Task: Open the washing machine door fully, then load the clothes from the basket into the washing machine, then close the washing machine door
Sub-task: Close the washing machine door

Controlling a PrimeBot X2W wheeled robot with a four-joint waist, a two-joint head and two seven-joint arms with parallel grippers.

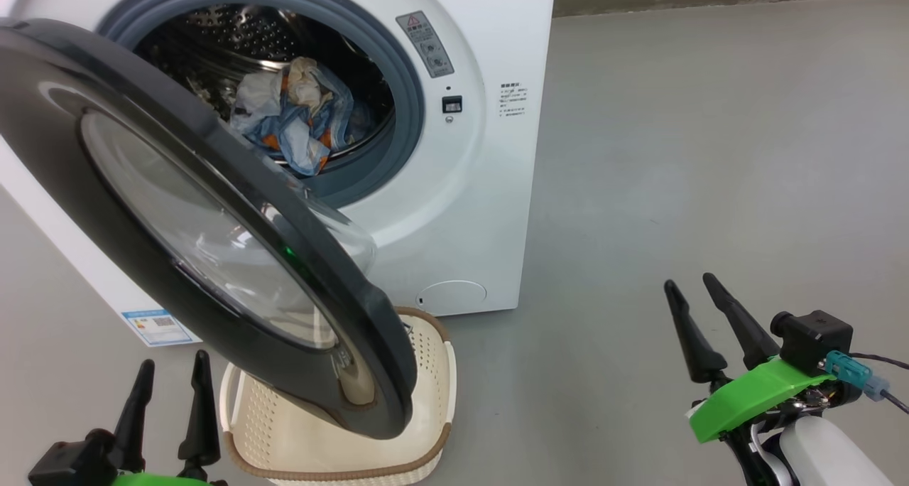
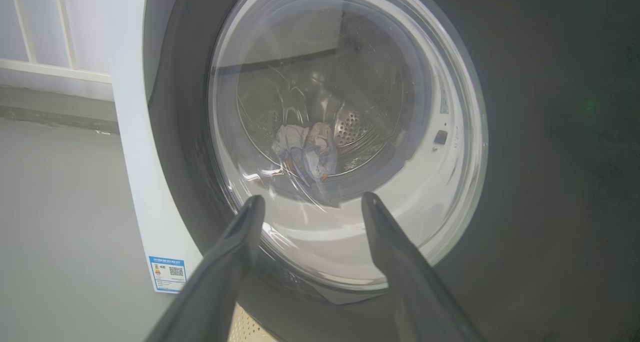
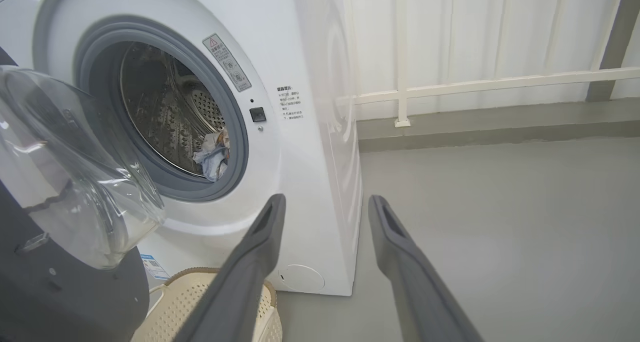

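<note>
Nearest me, at 7 o'clock in the head view, my left gripper (image 1: 174, 372) has its fingers spread with nothing between them. At 4 o'clock my right gripper (image 1: 690, 287) is likewise spread and empty. At 6 o'clock sits the basket (image 1: 433, 372), with the washing machine door (image 1: 213, 237) hanging half-open over it. I judge that door stiff, fairly heavy and slick on its gloss face, so I'd push on the black rim near its free edge, not on the glass bowl. Beyond, toward 11 o'clock, the clothes (image 1: 298, 116) lie soft and crumpled in the drum (image 1: 234, 38) of the washing machine (image 1: 469, 187).
</note>
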